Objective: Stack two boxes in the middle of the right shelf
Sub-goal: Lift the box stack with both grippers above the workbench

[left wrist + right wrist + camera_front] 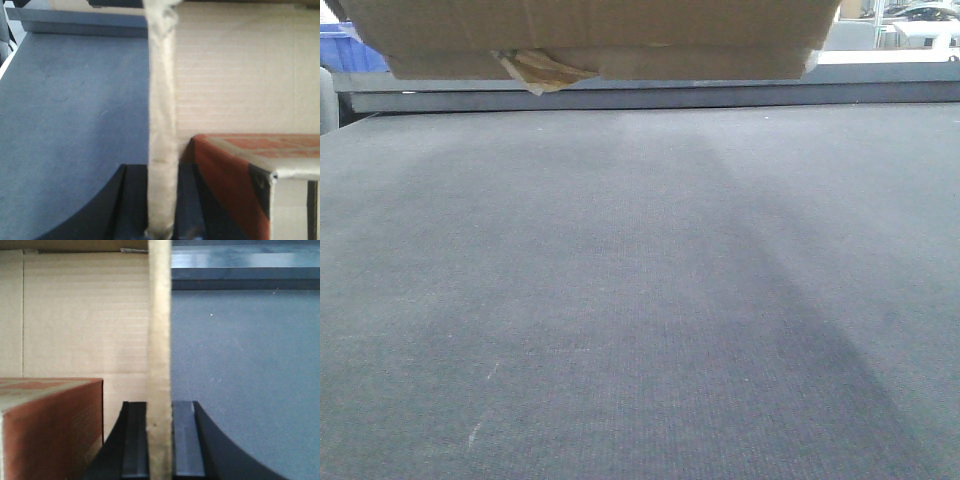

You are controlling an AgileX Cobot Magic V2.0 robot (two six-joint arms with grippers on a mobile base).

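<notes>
A tan cardboard box [590,25] hangs at the top of the front view, above the grey carpeted surface [640,300]. Under it runs a thinner tan layer [700,65] with torn, peeling tape [545,68]; whether that is a second box I cannot tell. My left gripper [161,170] is shut on the box's left wall edge [161,90]. The right gripper [160,407] is shut on its right wall edge [160,315]. Inside the box sits a red-brown taped carton [235,170], also seen as the carton [50,425] in the right wrist view. The right shelf middle is out of view.
A blue bin [350,50] stands at the far left behind the carpeted surface. A grey rail [720,95] borders the surface's far edge. Bright windows and white objects [920,30] show at the back right.
</notes>
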